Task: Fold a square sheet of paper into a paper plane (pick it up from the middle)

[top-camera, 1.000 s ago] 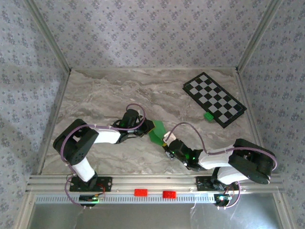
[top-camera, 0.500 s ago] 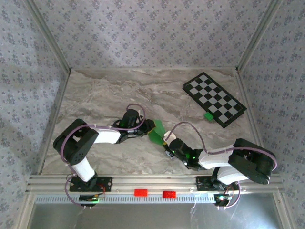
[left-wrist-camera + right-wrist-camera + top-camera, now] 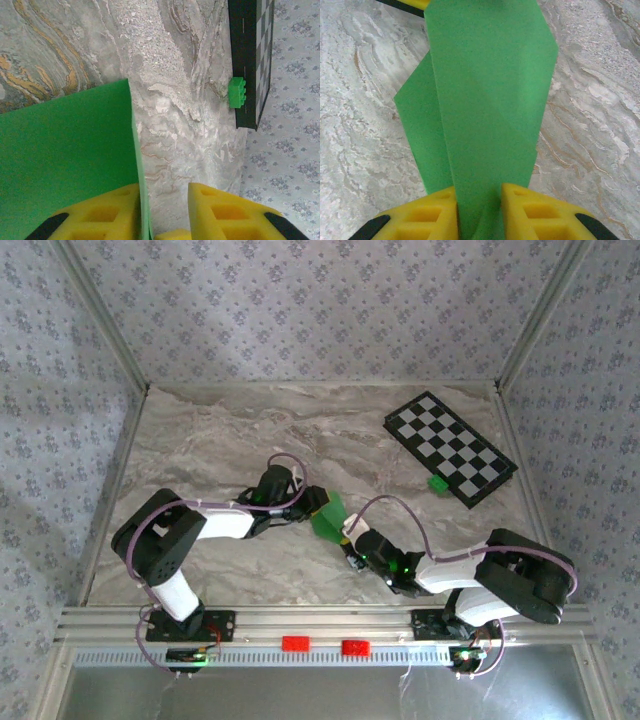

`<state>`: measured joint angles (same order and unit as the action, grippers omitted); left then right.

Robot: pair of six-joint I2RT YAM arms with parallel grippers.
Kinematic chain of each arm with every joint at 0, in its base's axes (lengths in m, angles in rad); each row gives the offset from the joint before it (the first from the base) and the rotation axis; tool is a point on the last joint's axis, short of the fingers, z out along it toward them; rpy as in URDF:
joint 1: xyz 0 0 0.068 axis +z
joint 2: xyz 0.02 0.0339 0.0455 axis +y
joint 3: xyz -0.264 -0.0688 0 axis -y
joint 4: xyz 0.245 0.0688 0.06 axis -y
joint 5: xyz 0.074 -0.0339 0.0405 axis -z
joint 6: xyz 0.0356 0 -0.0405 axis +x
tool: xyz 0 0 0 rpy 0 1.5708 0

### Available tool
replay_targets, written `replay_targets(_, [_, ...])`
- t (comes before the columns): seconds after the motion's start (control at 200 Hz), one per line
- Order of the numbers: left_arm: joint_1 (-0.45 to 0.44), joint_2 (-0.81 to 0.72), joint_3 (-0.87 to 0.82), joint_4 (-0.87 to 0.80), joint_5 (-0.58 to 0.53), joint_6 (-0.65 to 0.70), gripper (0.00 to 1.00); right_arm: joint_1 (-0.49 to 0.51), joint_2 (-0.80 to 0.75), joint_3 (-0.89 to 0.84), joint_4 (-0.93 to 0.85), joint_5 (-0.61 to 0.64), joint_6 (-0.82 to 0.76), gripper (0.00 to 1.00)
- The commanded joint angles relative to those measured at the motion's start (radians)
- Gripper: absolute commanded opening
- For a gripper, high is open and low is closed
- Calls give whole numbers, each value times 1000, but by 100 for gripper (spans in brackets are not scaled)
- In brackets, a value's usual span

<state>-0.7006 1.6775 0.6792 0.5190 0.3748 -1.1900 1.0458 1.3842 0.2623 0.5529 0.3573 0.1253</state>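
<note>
The bright green sheet of paper point(image 3: 328, 515) is lifted off the table between both grippers, folded into overlapping flaps. In the right wrist view the green paper point(image 3: 490, 100) runs away from the camera and out of the picture, a broad folded strip rather than a slim dart. My right gripper point(image 3: 479, 192) is partly open around its near end. In the left wrist view the paper point(image 3: 65, 150) stands on edge against the inner face of the left finger point(image 3: 110, 210). My left gripper point(image 3: 164, 192) is open, with table showing through the gap. From above, the left gripper point(image 3: 314, 502) meets the paper from the left and the right gripper point(image 3: 347, 536) from the lower right.
A black-and-white checkered board point(image 3: 450, 447) lies at the back right, with a tiny green block point(image 3: 437, 483) at its near edge. The same block point(image 3: 237, 92) and board point(image 3: 247, 60) show in the left wrist view. Patterned walls enclose the marble table point(image 3: 200, 440).
The left wrist has edged slightly towards the paper, and the paper looks a little narrower from above. The right arm has hardly moved.
</note>
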Motion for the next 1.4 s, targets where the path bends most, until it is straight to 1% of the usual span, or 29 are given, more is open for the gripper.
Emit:
replay_targets(0.0, [-2, -25, 23, -15, 15, 16, 26, -8, 16, -6, 27, -8, -15, 26])
replay_targets(0.24, [-3, -22, 23, -20, 13, 11, 22, -15, 22, -6, 52, -25, -16, 25])
replay_targets(0.31, [-2, -20, 23, -21, 13, 7, 20, -16, 22, -5, 56, -14, -23, 29])
replay_targets(0.445, [-3, -15, 22, -18, 12, 2, 18, -17, 24, -14, 64, 0, -33, 33])
replay_targets(0.595, [-2, -15, 26, -15, 15, 0, 16, -24, 29, -19, 70, -1, -50, 34])
replay_targets(0.74, [-2, -15, 26, -17, 15, 0, 16, -27, 42, -20, 78, 0, -55, 34])
replay_targets(0.895, [-2, -15, 25, -16, 12, -2, 15, -29, 49, -24, 103, -14, -52, 27])
replay_targets(1.284, [-3, -16, 25, -25, 10, 0, 15, -39, 47, -33, 145, -43, -42, 30])
replay_targets(1.394, [-2, -18, 25, -25, 10, 1, 15, -41, 48, -35, 142, -49, -42, 26])
